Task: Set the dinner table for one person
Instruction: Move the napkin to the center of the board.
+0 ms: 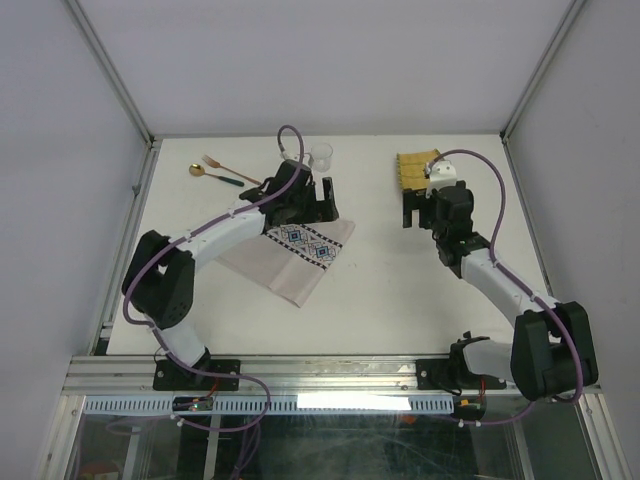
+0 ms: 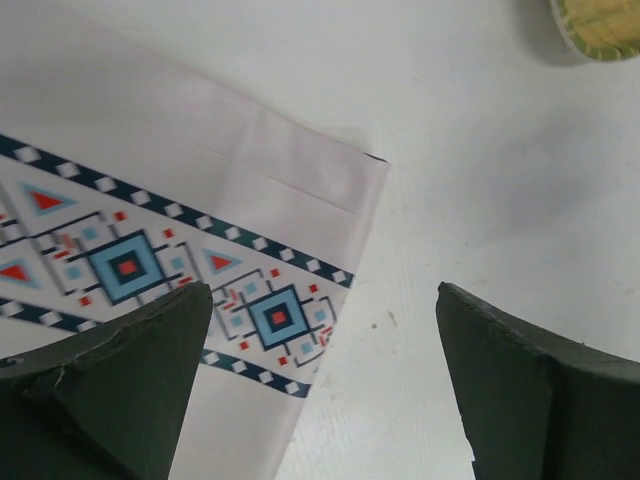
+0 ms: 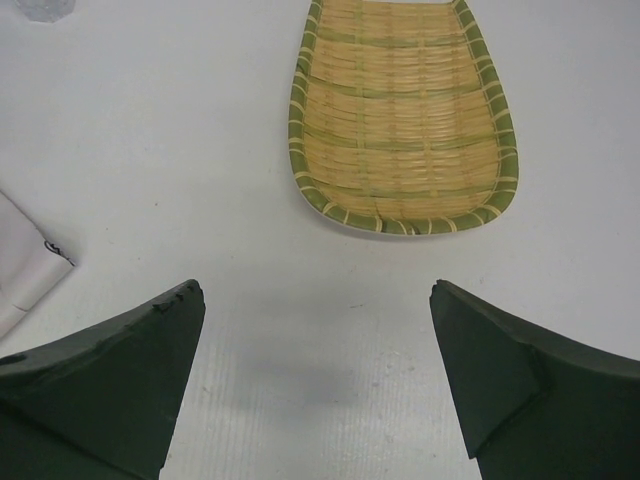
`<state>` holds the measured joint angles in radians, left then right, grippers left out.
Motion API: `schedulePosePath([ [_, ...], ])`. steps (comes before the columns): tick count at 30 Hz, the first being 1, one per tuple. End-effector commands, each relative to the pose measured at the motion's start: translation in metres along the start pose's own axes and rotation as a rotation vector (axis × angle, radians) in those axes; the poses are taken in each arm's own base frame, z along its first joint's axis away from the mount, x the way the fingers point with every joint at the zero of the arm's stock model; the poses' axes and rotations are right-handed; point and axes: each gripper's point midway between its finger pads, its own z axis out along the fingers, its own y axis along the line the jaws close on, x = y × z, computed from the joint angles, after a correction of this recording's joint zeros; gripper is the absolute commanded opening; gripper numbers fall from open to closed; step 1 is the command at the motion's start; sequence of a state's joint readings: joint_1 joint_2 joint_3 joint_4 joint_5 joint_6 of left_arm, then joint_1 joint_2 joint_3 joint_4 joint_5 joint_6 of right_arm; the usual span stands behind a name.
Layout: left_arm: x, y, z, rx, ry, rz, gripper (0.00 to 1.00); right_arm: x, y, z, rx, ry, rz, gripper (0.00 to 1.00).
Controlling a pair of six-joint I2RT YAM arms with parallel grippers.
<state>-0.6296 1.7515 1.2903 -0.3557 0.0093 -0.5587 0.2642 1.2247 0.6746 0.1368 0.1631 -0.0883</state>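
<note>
Facing bamboo tray (image 3: 400,110) dead ahead, right gripper (image 3: 315,300) apart, empty; tray's long axis runs away from it on worktop (image 3: 150,150) beneath. Left gripper (image 2: 320,300) apart over placemat (image 2: 150,180) corner; right arm nearer tray.

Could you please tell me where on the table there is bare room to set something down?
The widest bare stretch lies between the placemat and the right arm, down to the near rail of the table. A smaller gap sits between the cup and the woven tray. The far left is crowded: spoon, fork, cup and left gripper.
</note>
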Motion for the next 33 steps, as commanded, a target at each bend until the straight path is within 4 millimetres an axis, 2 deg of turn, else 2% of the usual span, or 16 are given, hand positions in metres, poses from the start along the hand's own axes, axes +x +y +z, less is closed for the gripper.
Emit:
schedulePosePath([
  [1,-0.037,0.029,-0.042,-0.203,-0.152,0.065,0.99,-0.028,0.007,0.004,-0.033,-0.031,-0.008,0.99],
  [2,-0.036,0.041,-0.046,-0.248,-0.161,0.063,0.99,-0.026,0.009,0.006,-0.038,-0.016,-0.011,0.99],
  [3,-0.036,0.056,-0.05,-0.295,-0.17,0.054,0.99,-0.026,0.026,0.007,-0.115,-0.007,0.01,0.99],
  [6,-0.028,0.089,-0.06,-0.374,-0.171,0.029,0.99,-0.025,0.043,0.009,-0.175,0.023,0.047,0.99],
  [9,-0.023,0.115,-0.069,-0.447,-0.181,0.005,0.99,-0.03,0.067,0.01,-0.269,0.043,0.101,0.99],
  [12,-0.021,0.134,-0.074,-0.512,-0.184,-0.009,0.99,-0.026,0.088,0.016,-0.331,0.086,0.121,0.98],
  [15,-0.016,0.15,-0.077,-0.577,-0.18,-0.017,0.99,-0.019,0.098,0.025,-0.344,0.153,0.112,0.98],
  [18,-0.009,0.163,-0.079,-0.591,-0.162,-0.049,0.99,-0.016,0.116,0.033,-0.404,0.21,0.091,0.97],
  [22,-0.002,0.176,-0.085,-0.596,-0.165,-0.075,0.99,-0.018,0.139,0.041,-0.446,0.253,0.054,0.95],
  [28,0.004,0.212,-0.103,-0.689,-0.182,-0.113,0.99,-0.024,0.171,0.042,-0.489,0.239,0.026,0.95],
  [33,0.007,0.227,-0.107,-0.741,-0.188,-0.112,0.99,-0.02,0.178,0.04,-0.486,0.258,-0.011,0.95],
])
